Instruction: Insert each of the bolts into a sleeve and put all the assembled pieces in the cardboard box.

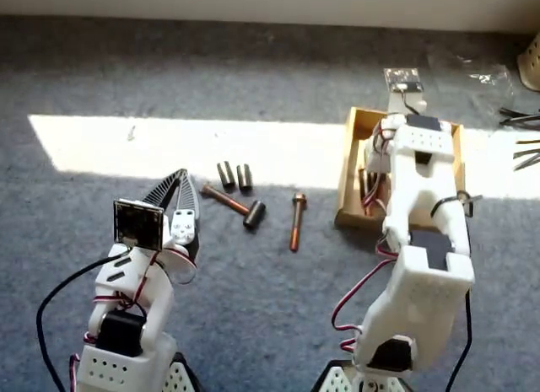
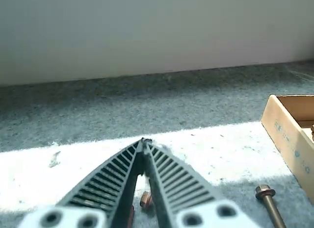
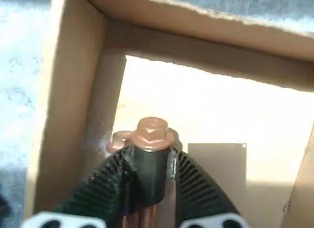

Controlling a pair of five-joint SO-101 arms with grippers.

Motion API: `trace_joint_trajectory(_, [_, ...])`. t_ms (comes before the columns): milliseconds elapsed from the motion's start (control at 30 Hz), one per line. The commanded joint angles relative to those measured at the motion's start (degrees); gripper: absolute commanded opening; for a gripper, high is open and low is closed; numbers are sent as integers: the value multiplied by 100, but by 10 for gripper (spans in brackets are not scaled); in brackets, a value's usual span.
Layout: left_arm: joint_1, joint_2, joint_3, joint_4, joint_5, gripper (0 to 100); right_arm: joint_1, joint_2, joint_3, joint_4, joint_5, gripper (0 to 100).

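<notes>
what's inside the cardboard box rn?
Right claw inside the cardboard box, shut on a sleeved bolt; a second bolt head beside it. The claw hides whatever lies underneath.

Harsh sun glare inside cardboard box (image 3: 68, 90)

Left arm (image 1: 135, 299) near left, folded low, wrist pitched forward. Left pincer (image 2: 143, 142) points far, fingers meeting at the tips. Right arm (image 1: 424, 232) on the right, stretched far, wrist tipped down. Right pincer (image 3: 150, 159) clamped on a sleeved bolt (image 3: 153, 132), head poking past the fingertips.
</notes>
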Motion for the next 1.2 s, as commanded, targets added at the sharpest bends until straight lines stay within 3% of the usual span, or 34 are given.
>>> trace_joint_trajectory(0, [-22,31,-40,-79,44,6,75,66,-426,22,53,62])
trace_joint_trajectory(133, [-22,31,-31,-79,44,6,66,180,-444,22,88,172])
trace_joint_trajectory(600, [-48,31,-31,-79,44,6,31,-4,-470,13,88,177])
trace_joint_trajectory(833, [-101,22,-31,-88,35,6,13,-1376,-418,31,62,177])
trace_joint_trajectory(1167, [-673,22,-22,-404,62,6,-831,-3046,-295,1341,88,176])
